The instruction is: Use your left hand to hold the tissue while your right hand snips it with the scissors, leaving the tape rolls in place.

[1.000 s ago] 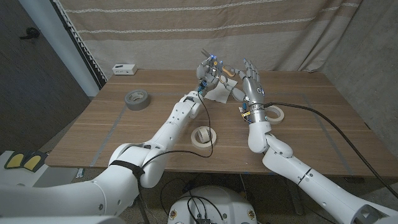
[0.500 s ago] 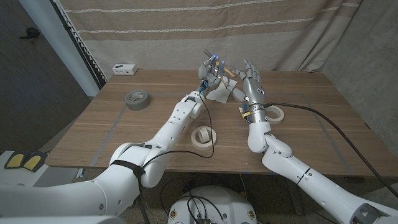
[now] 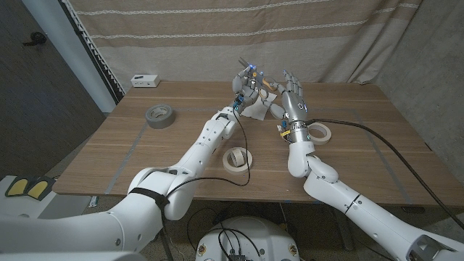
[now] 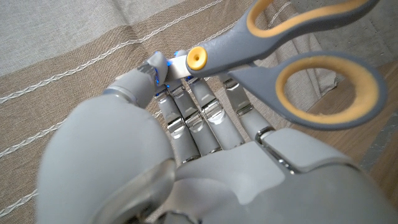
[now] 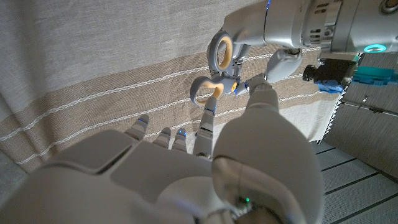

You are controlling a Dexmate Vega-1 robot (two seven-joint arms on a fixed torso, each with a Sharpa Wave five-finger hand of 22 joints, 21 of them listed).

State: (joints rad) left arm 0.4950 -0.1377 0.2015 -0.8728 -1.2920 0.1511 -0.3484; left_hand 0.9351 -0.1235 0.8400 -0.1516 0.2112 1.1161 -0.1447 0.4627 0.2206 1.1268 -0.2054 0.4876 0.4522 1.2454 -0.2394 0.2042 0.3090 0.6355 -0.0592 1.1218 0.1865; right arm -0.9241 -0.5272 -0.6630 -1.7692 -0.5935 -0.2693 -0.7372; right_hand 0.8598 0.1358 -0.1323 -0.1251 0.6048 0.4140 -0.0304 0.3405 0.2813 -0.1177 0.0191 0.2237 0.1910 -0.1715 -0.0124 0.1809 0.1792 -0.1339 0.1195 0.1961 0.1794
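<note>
My left hand point(image 3: 245, 81) is raised over the table's far middle and pinches the scissors point(image 4: 261, 43) by the blades, the grey and yellow handles point(image 3: 267, 85) sticking out toward my right hand. My right hand point(image 3: 293, 96) stands upright beside them, fingers apart and holding nothing. Its fingertips point(image 5: 209, 106) reach just up to the handle loops point(image 5: 219, 59). The white tissue point(image 3: 255, 111) shows below the two hands at the table; I cannot tell whether my left hand touches it. The curtain appears as a pale sheet past my thumb.
A grey tape roll point(image 3: 160, 115) lies on the table's left. A beige tape roll point(image 3: 237, 158) sits near the front middle, and another tape roll point(image 3: 320, 132) lies by my right wrist. A small white box point(image 3: 143, 80) stands at the far left edge.
My right hand has edged a little left, closer to the scissor handles. My left hand keeps the scissors raised in about the same place.
</note>
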